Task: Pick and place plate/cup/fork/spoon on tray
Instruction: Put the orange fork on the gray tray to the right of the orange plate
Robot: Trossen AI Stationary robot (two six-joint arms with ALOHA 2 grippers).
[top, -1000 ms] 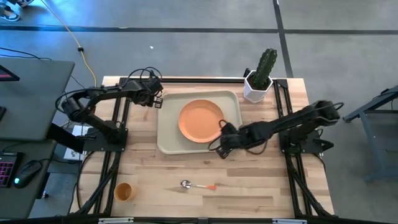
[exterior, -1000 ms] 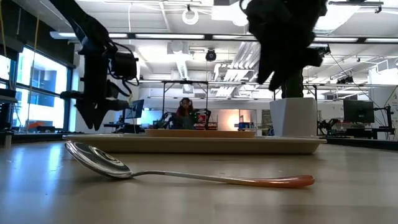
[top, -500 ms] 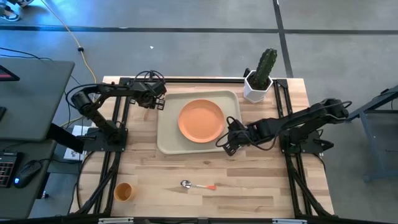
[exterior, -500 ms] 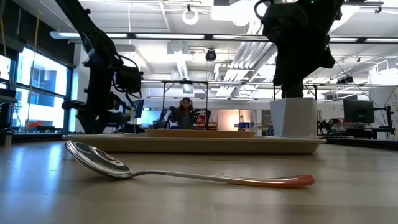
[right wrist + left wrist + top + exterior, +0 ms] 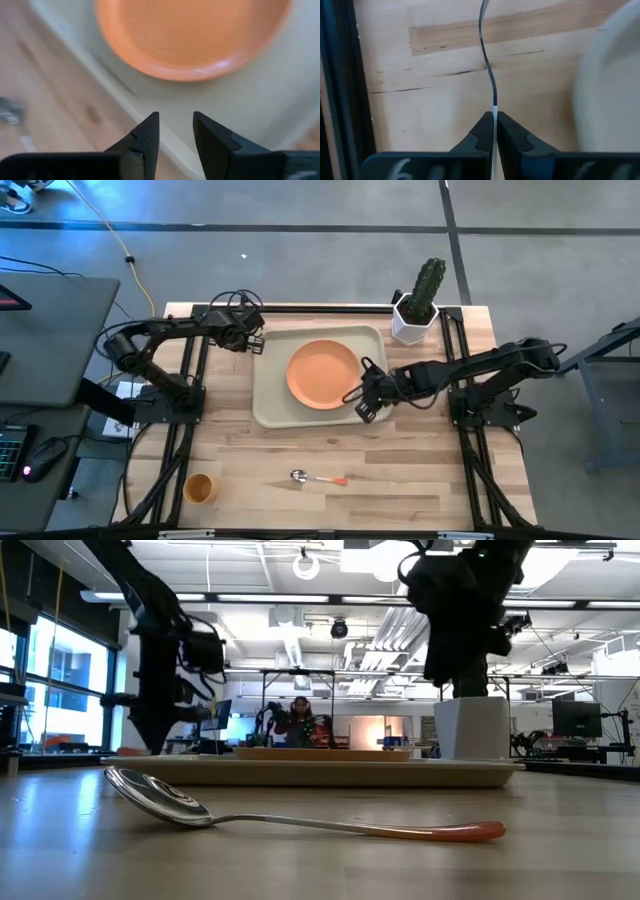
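Note:
The orange plate [image 5: 322,374] lies on the cream tray [image 5: 268,408]. The spoon [image 5: 318,478] lies on the table near the front edge, and the orange cup [image 5: 199,488] stands at the front left. Beside the tray's far left corner my left gripper [image 5: 243,340] is shut on the fork [image 5: 491,82], which shows edge-on as a thin curved metal strip. My right gripper [image 5: 361,404] hangs open over the tray's near right corner, next to the plate [image 5: 192,35], with nothing between its fingers. My left gripper pinches the fork's thin metal shaft [image 5: 494,111] between its two fingers, which point steeply down. The fork runs on ahead of the fingertips, edge-on. Which end the fingers have, and whether the fork's far end touches the table, I cannot tell.
A white pot with a green cactus [image 5: 415,318] stands at the table's far right corner, behind the right arm. Bare wood lies between the tray and the spoon [image 5: 300,822]. A desk with a keyboard stands off the table's left side.
My right gripper has gone a little toward the table's far edge, from the tray's near rim to above its near right corner, and has turned slightly. The plate, spoon and cup have stayed in place.

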